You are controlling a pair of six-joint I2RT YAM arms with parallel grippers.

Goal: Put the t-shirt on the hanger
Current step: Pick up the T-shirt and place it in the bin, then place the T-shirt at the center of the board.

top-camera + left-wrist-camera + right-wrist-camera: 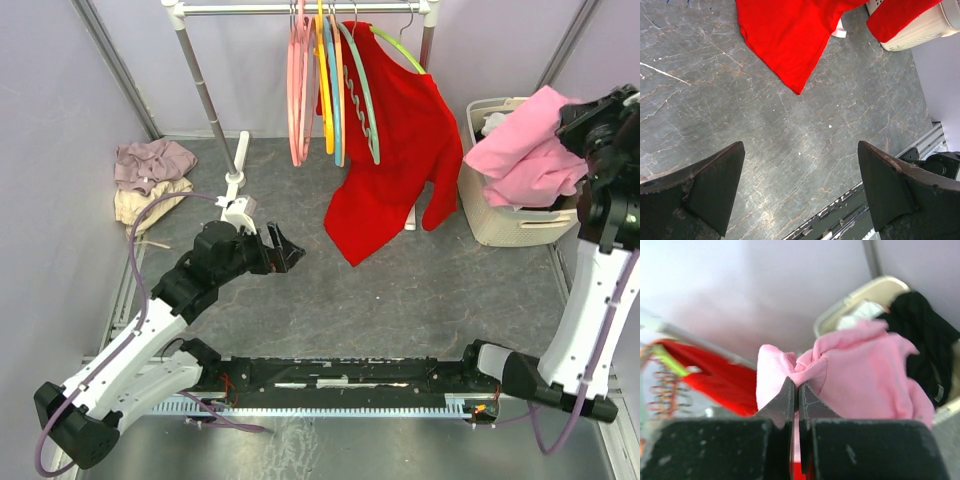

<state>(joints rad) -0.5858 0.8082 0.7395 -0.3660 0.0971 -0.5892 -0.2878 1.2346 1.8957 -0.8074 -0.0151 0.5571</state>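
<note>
Gripping: the right tool is pinched shut on a fold of the pink t-shirt, which bulges out of the cream laundry basket at the right edge of the worktop, part of it raised above the rim.
Left side: the left tool gapes wide and empty above bare worktop, well apart from the shirt.
Hanger: the mint-green hanger, with its wavy lower bar, hangs bare on the rail, between the blue hanger and the red shirt.
Done: the garment is seized, nothing more.
Left to do: by the look of it, nearly everything. The shirt must come clear of the basket, the hanger must come off the rail, and its shoulders must be threaded through the neck.
Count, garments: one pink t-shirt, one red shirt on a lime-green hanger, one black and one white garment in the basket and two crumpled garments at far left.
Count, hangers: what look like two pink hangers, one yellow hanger, one blue, one orange, one mint, one lime.
Count, other: one basket, one rail, two tools.
</note>
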